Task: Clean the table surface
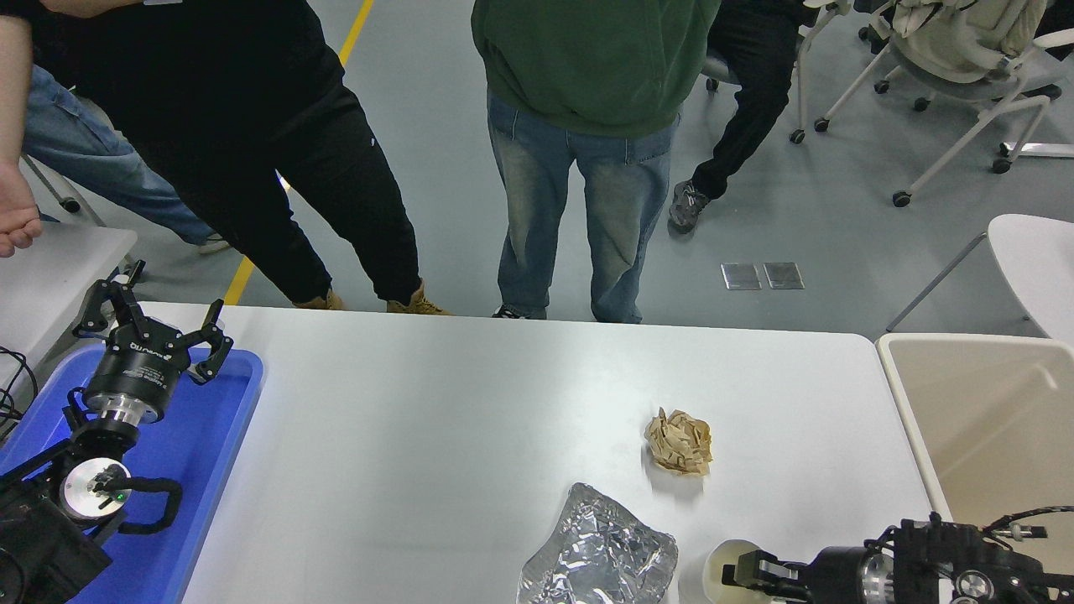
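No readable print anywhere; the lettering on the left gripper (151, 329) is too small to make out. That gripper sits parked w/ fingers spread wide, holding nothing, over the far end of the blue tray (220, 436) at the left edge of the table surface (436, 436).

Right gripper (742, 575) comes in low at the table's near right corner, fingers closed on the wall of a white paper cup (723, 564) (only its rim and part of the inside show, contents can't be told).

On the table, just left of the cup: a crumpled foil sheet (597, 555). Beyond the cup: a crumpled brown paper ball (679, 441).

Beige bin (906, 403) sits against the table's right edge. People stand at its far side.
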